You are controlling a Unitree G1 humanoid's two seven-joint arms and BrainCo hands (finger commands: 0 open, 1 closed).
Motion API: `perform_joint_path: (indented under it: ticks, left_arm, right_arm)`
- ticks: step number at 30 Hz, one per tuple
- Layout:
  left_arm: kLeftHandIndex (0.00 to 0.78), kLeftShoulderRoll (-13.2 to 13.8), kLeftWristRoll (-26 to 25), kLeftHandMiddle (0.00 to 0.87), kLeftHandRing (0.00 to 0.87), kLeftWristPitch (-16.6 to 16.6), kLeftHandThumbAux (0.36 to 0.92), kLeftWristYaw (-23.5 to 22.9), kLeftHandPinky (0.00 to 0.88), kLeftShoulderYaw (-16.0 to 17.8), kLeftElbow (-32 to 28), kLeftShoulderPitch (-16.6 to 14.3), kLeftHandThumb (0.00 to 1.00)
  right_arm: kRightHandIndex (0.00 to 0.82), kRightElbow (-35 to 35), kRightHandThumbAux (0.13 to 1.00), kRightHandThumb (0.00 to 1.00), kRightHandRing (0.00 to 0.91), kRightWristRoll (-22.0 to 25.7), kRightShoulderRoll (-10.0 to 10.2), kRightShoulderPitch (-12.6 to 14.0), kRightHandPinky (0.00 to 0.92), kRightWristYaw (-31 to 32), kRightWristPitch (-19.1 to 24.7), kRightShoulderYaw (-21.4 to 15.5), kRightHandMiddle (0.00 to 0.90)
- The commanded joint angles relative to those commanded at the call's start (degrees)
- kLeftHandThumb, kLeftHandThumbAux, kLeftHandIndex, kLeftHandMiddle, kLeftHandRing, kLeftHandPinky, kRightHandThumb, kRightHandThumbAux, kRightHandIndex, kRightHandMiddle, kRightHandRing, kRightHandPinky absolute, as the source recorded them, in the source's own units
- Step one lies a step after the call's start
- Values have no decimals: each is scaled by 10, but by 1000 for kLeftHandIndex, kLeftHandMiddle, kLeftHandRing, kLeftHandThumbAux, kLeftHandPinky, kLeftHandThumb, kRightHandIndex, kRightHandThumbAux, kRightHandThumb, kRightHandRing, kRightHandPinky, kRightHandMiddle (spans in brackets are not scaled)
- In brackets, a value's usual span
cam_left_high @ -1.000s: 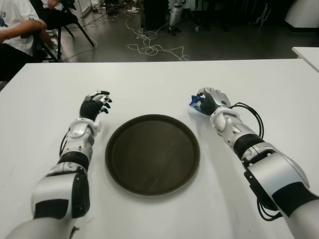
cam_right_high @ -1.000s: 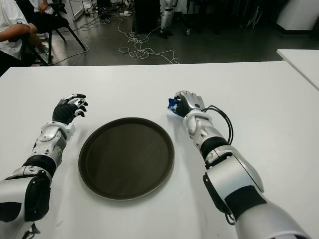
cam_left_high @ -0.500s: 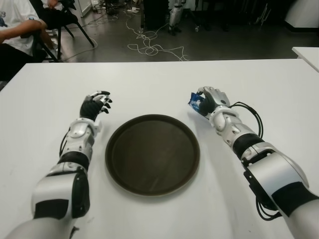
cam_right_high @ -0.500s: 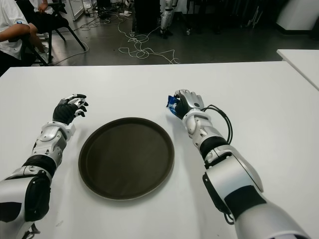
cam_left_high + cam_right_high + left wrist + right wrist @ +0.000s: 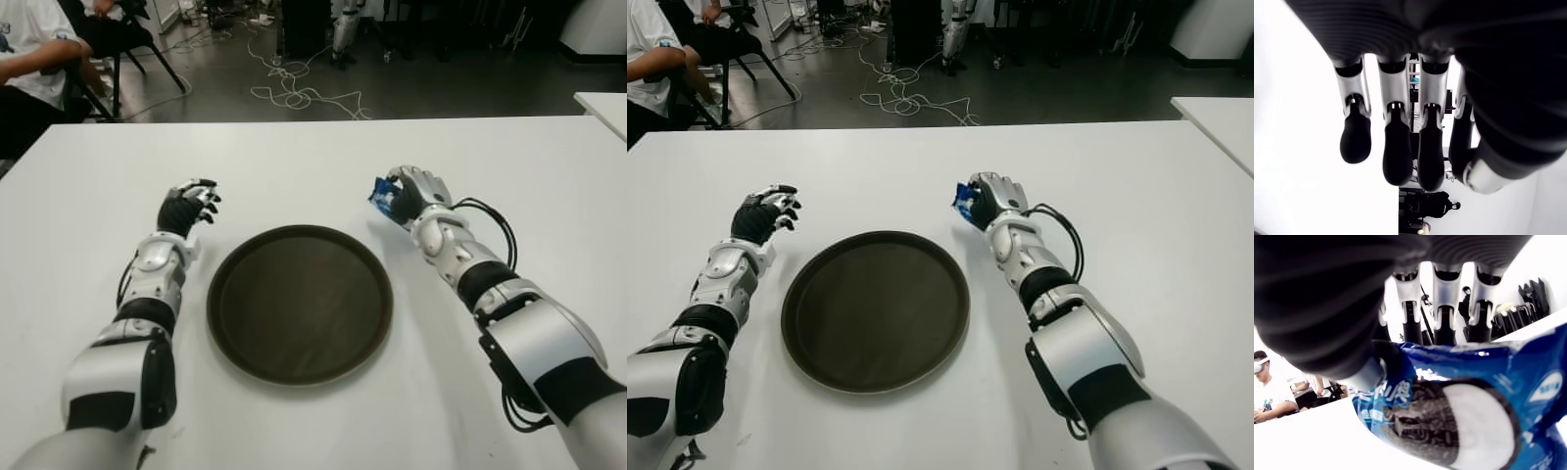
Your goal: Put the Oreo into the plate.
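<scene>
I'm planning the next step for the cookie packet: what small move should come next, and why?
Probably carry the right robot hand toward the robot's left, over the round dark brown plate. It already grips the blue Oreo packet, which sits beyond the plate's far right rim, and the plate is empty.

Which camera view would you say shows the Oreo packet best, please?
The right wrist view: the Oreo packet fills it, printed biscuit plain, clasped in the right hand. Both eye views show only a blue corner past the plate. The left wrist view shows none.
</scene>
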Motion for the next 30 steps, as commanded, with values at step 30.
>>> perform_joint_path:
  ticks: [30]
  left_arm:
    - [426,-1,-6,575,615,5,714,-8,662,6,3,-4,699]
  right_arm:
    - [383,-101,695,829,470,-15,-12,19,517,-38,-30,14,485]
